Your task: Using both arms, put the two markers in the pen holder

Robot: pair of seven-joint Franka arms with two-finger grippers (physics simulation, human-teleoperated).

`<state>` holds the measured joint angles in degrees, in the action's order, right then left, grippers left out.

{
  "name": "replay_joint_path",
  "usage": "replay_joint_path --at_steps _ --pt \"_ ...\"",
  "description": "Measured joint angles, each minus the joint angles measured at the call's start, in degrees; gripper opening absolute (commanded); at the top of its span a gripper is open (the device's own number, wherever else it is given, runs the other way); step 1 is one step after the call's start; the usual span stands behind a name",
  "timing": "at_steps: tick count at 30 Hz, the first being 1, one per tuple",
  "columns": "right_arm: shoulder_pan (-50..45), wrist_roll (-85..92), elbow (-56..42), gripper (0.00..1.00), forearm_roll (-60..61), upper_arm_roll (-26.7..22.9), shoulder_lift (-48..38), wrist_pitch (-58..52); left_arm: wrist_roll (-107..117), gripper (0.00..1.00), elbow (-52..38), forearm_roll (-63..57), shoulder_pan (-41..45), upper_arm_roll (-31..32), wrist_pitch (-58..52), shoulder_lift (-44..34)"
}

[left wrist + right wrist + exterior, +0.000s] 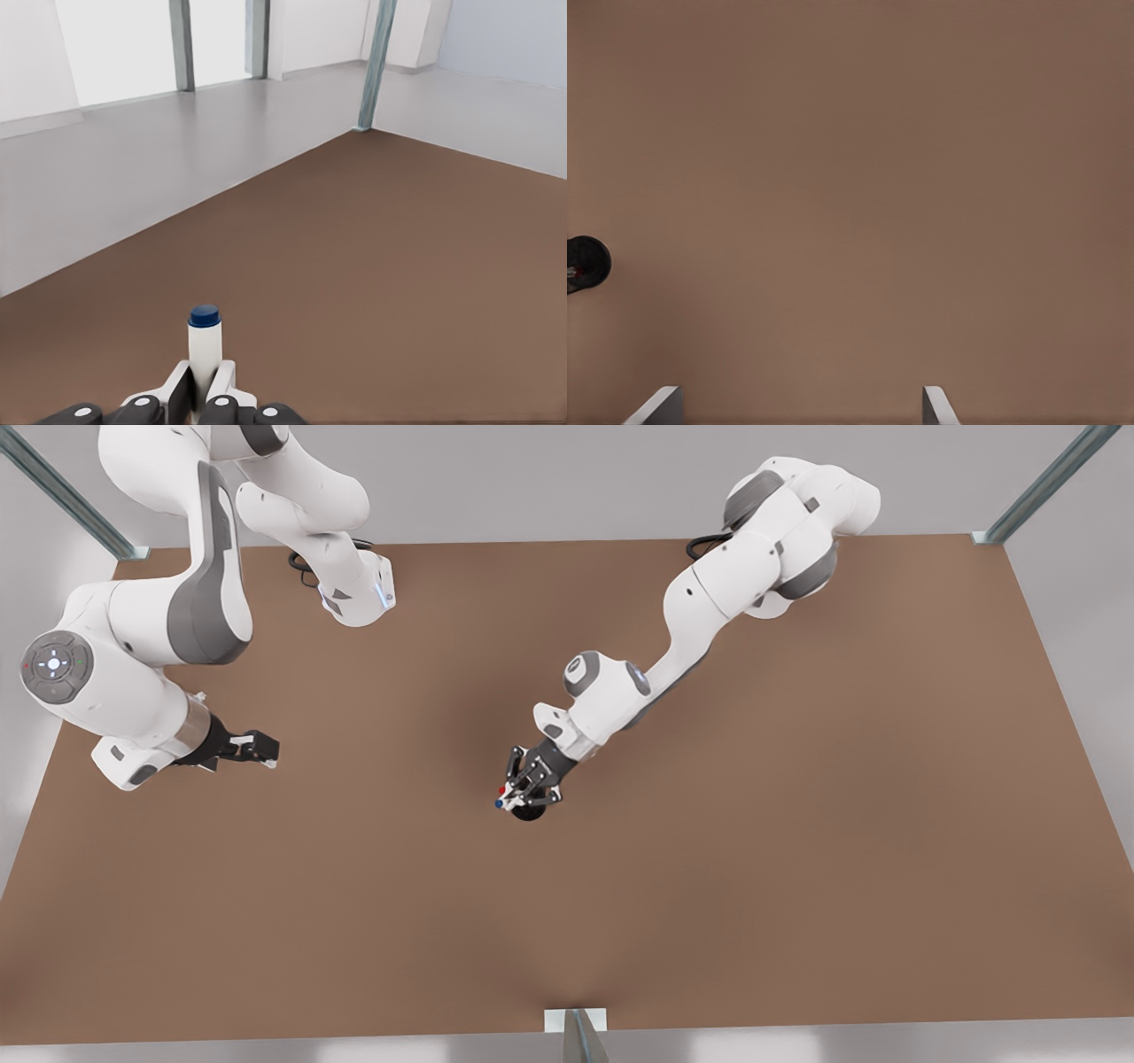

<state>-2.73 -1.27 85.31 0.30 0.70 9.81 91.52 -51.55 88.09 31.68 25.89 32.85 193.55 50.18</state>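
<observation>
The black pen holder (pixel 530 813) stands near the middle of the brown table, and it also sits at the edge of the right wrist view (pixel 585 263). A red marker tip (pixel 503 789) shows at the holder, seen as red inside the cup (pixel 578 270). My left gripper (pixel 514 793), on the arm at the front view's right, hangs tilted just above the holder. It is shut (pixel 204 390) on the blue marker (pixel 205 341), whose blue cap (pixel 499 804) points away past the holder's rim. My right gripper (pixel 264 749) waits open (pixel 799 407) over bare table at the front view's left.
Metal frame posts stand at the table's far corners (pixel 120 545) (pixel 988 536) and at the middle of the near edge (pixel 576 1032). One post (pixel 372 66) marks a table corner in the left wrist view. Wide brown tabletop (pixel 753 868) lies around the holder.
</observation>
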Motion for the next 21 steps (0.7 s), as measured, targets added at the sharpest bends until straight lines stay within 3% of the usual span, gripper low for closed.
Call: replay_joint_path --at_steps 1,2,3,9,12,14,18,21 --pt "0.0 0.1 0.0 1.00 0.0 0.0 0.0 0.0 -0.3 0.35 0.3 0.0 0.2 0.0 0.5 0.0" --pt "0.1 0.1 0.0 1.00 0.0 -0.1 0.1 0.0 -0.5 0.89 0.6 0.0 0.3 0.0 1.0 0.1" --pt "0.1 0.1 0.0 1.00 0.0 -0.1 0.1 0.0 -0.7 1.00 0.7 0.0 0.4 0.0 1.4 0.1" --pt "0.1 0.4 0.0 1.00 0.0 -0.1 0.1 0.0 -1.7 1.00 0.7 0.3 0.0 0.1 2.4 -0.9" --pt "0.1 0.5 -0.1 1.00 -0.1 0.0 0.1 0.0 -1.6 1.00 0.0 9.0 -7.3 -1.1 -3.1 -4.1" --pt "0.2 0.5 -2.0 1.00 -0.2 -0.1 0.2 0.0 0.1 1.00 -2.3 7.7 -10.7 -9.3 -12.6 -7.8" --pt "0.4 0.6 -3.1 1.00 -0.3 -0.3 1.0 0.2 6.8 1.00 -13.8 -9.0 -13.0 -29.1 -42.5 -15.8" --pt "0.0 0.7 -3.2 1.00 -0.4 -0.3 1.8 0.1 13.0 1.00 -14.9 -19.5 -13.2 -37.8 -61.3 -23.6"
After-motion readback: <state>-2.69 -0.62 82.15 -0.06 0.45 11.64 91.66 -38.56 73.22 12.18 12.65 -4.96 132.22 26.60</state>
